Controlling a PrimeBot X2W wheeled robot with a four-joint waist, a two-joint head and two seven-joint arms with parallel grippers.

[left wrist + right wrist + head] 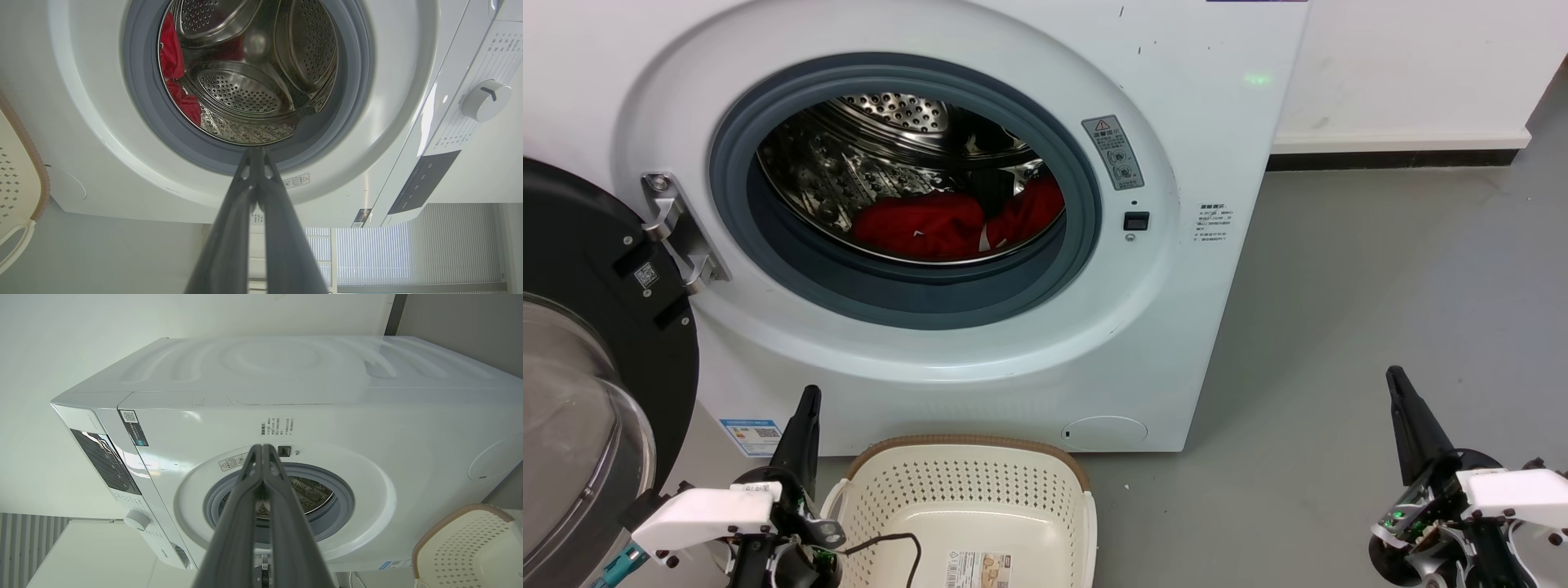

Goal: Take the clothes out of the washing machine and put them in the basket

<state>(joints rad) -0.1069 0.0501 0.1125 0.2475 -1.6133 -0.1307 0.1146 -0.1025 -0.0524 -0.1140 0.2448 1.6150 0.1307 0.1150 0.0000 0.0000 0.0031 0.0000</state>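
Glass door (588, 384) hangs open beside left gripper (809, 395).

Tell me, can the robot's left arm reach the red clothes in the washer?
Probably yes. The door is swung open, and nothing sits between the left gripper and the clothes low in the drum. The gripper is shut and up at about the height of the drum, so it must open and move forward first.
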